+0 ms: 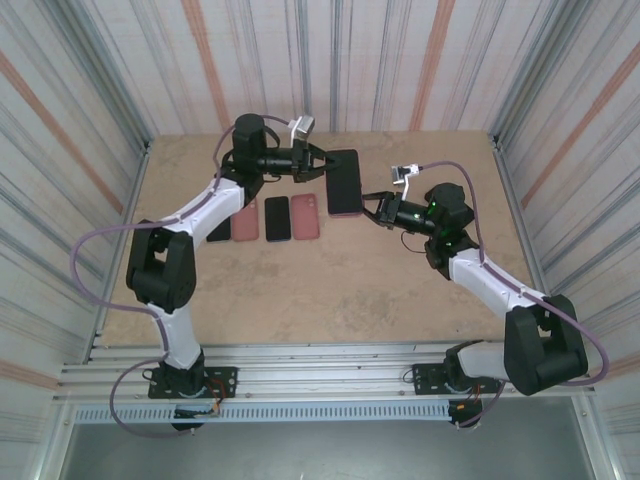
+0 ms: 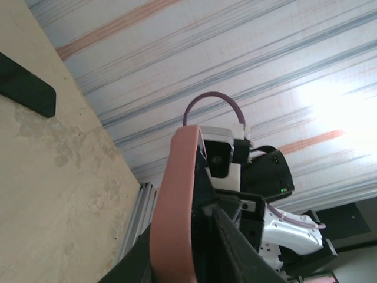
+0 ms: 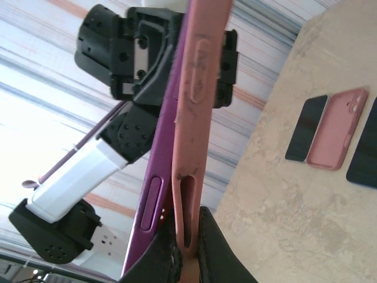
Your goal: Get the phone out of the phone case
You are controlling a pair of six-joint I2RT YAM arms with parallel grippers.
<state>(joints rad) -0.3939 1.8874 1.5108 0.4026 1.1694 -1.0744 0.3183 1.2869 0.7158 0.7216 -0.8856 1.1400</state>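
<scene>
The phone (image 1: 343,182) w/ its pink phone case (image 3: 197,88) hangs in mid-air above the far centre of the tabletop (image 1: 350,290), held between both arms. The left tool (image 1: 318,160) has the far end, w/ jaws on either side of phone + case together; how tight can't be told. The right tool (image 1: 375,208) has the near end. In the right wrist view its fingers (image 3: 218,259) are closed narrow, pinching only the case edge. The purple phone body (image 3: 154,194) sits just left of that edge. A gap opens between phone & case at the near end, while they're still touching up by the left tool (image 3: 177,47). So the phone is partly peeled out, not yet free.

The left wrist view looks down the case's pink rim (image 2: 177,200), which runs up from btwn the left tool's fingers (image 2: 235,253).

Near the held phone on the tabletop there's a row lying flat: a pink empty case (image 1: 246,220), a black phone (image 1: 277,218) and a second pink empty case. A dark phone (image 3: 306,128) lies just beyond the first empty case, partly under the left arm in the top view.
</scene>
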